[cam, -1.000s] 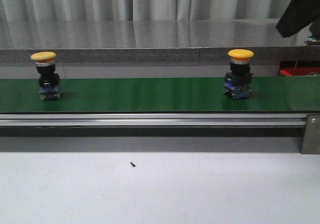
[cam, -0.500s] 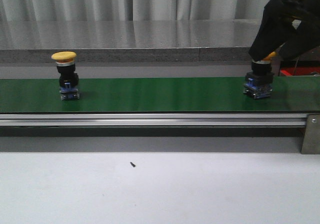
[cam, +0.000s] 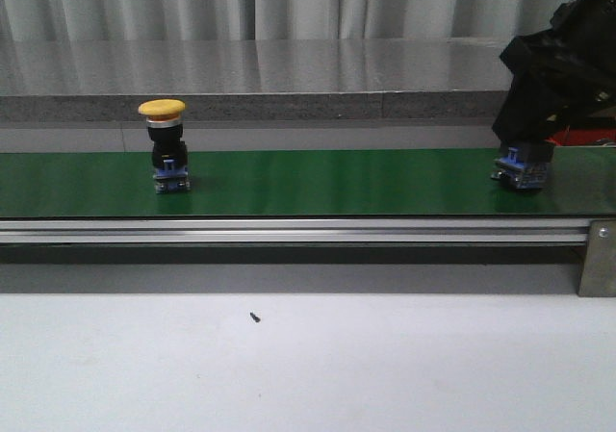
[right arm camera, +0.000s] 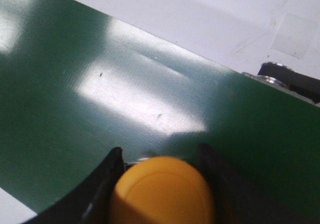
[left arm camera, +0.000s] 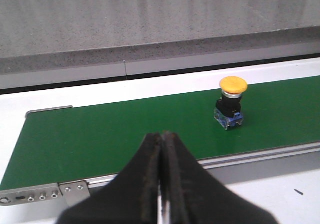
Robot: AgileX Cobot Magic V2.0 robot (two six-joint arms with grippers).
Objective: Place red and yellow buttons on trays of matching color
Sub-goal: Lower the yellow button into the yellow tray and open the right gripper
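Observation:
Two yellow-capped buttons stand on the green conveyor belt. The left yellow button stands free; it also shows in the left wrist view. My right gripper is down over the right yellow button, with only its blue base showing below the arm. In the right wrist view its fingers hug both sides of the yellow cap. My left gripper is shut and empty, held in front of the belt. No red button is in view, but part of a red tray shows behind the belt at the right edge.
A metal rail runs along the belt's front edge, with a bracket at its right end. A grey ledge runs behind the belt. The white table lies in front.
Both buttons have ridden the belt to the right. My right arm has come down from the upper right over the right button, which moved less in the last half second.

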